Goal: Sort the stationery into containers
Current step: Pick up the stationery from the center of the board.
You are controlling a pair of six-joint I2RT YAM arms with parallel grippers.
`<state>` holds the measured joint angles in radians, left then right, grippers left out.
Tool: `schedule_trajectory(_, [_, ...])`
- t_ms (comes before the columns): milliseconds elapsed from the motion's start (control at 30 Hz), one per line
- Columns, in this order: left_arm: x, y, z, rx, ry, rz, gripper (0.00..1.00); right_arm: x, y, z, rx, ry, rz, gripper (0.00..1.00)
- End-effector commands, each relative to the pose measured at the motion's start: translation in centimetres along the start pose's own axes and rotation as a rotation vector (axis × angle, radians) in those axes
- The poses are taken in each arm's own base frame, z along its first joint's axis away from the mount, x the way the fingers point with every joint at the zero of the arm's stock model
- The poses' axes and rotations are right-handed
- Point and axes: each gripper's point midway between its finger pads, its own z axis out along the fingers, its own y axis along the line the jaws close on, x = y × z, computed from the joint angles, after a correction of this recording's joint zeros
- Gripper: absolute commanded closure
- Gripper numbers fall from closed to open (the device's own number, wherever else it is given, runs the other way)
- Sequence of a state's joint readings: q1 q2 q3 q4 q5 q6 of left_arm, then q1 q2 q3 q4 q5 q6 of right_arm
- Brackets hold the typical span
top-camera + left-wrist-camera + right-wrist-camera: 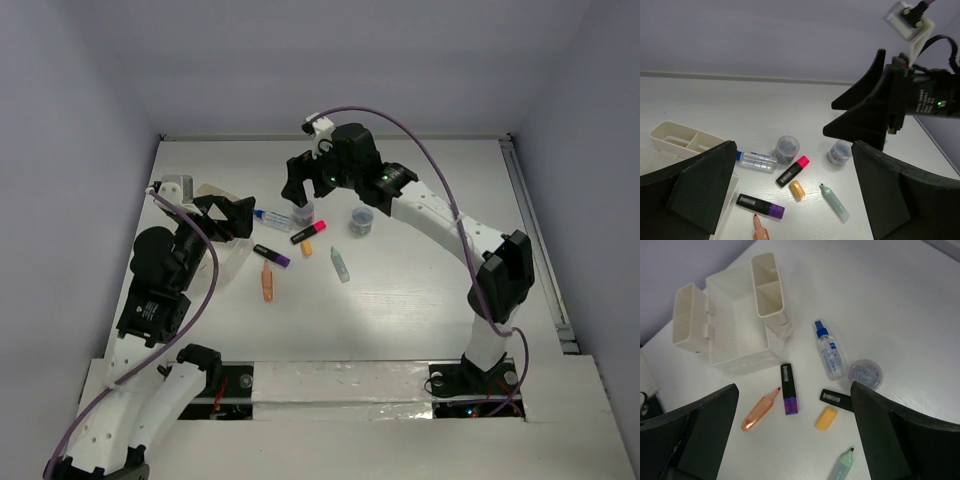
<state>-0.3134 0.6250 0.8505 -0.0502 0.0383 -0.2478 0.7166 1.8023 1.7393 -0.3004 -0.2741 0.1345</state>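
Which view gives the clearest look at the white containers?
The right wrist view: the containers show whole from above, with every compartment open to sight. In the top external view the left arm covers most of them. The left wrist view catches only one divided tray near the frame's left edge.

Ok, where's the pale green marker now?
In the top view the pale green marker lies alone, touching nothing, just below the right-hand clear jar and right of the stubby orange piece.
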Motion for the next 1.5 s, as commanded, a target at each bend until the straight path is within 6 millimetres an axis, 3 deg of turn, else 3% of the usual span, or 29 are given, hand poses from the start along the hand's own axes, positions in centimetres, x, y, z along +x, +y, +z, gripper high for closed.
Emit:
schedule_trajectory(0, [-0.7,0.2,-0.3,-0.011,-0.045,0.014,0.01,-1.2,-1.7,0.5,0.112,-0.019,0.000,0.00])
schedule_trajectory(33, [-0.5,0.3,-0.3,-0.013,-0.041,0.014,0.01,0.0,-3.0,1.6,0.159,0.010,0.012,0.00])
schedule_trajectory(133, [0.0,0.5,-0.1,-0.017,-0.029,0.014,0.01,1.2,-4.9,2.8,0.247,0.057,0.024,0.00])
schedule_trajectory(167, [0.1,0.5,-0.1,-0.018,-0.026,0.015,0.01,2.9,-5.9,4.2,0.270,0.099,0.030,0.00])
schedule_trajectory(300, [-0.1,0.4,-0.2,-0.011,-0.037,0.017,0.01,5.0,-7.9,6.4,0.339,0.152,0.044,0.03])
schedule_trajectory(400, [-0.2,0.3,-0.2,-0.009,-0.038,0.015,0.01,6.3,-8.3,8.2,0.324,0.165,0.047,0.05])
schedule_trajectory(500, [-0.1,0.3,-0.2,-0.007,-0.037,0.014,0.01,6.2,-6.7,9.8,0.244,0.159,-0.014,0.10])
schedule_trajectory(533, [-0.1,0.3,-0.2,-0.007,-0.036,0.014,0.01,7.1,-7.1,10.7,0.236,0.173,-0.033,0.10])
schedule_trajectory(600, [-0.1,0.3,-0.2,-0.007,-0.034,0.014,0.01,6.5,-6.2,11.6,0.184,0.176,-0.102,0.18])
schedule_trajectory(633, [-0.1,0.3,-0.2,-0.009,-0.035,0.014,0.01,8.0,-6.0,12.8,0.158,0.207,-0.137,0.20])
schedule_trajectory(700, [0.1,0.2,-0.1,-0.006,-0.029,0.015,0.01,7.4,-5.9,13.7,0.132,0.193,-0.188,0.20])
schedule_trajectory(733, [0.1,0.3,-0.1,-0.008,-0.028,0.015,0.01,8.9,-6.1,14.8,0.114,0.220,-0.194,0.20])
schedule_trajectory(800, [0.1,0.2,-0.1,-0.007,-0.029,0.016,0.01,8.7,-6.3,15.5,0.108,0.214,-0.219,0.21])
schedule_trajectory(867, [0.1,0.2,-0.1,-0.008,-0.028,0.016,0.01,10.3,-6.7,16.6,0.096,0.240,-0.222,0.22])
schedule_trajectory(933, [0.0,0.2,0.0,-0.008,-0.028,0.015,0.01,10.7,-6.2,17.3,0.079,0.231,-0.233,0.24])
schedule_trajectory(1167, [0.1,0.2,0.1,-0.009,-0.025,0.013,0.01,12.9,-5.0,18.9,0.009,0.255,-0.300,0.28])
schedule_trajectory(1467, [0.2,0.3,0.1,-0.009,-0.023,0.013,0.01,16.7,-5.8,19.4,0.010,0.329,-0.288,0.37])
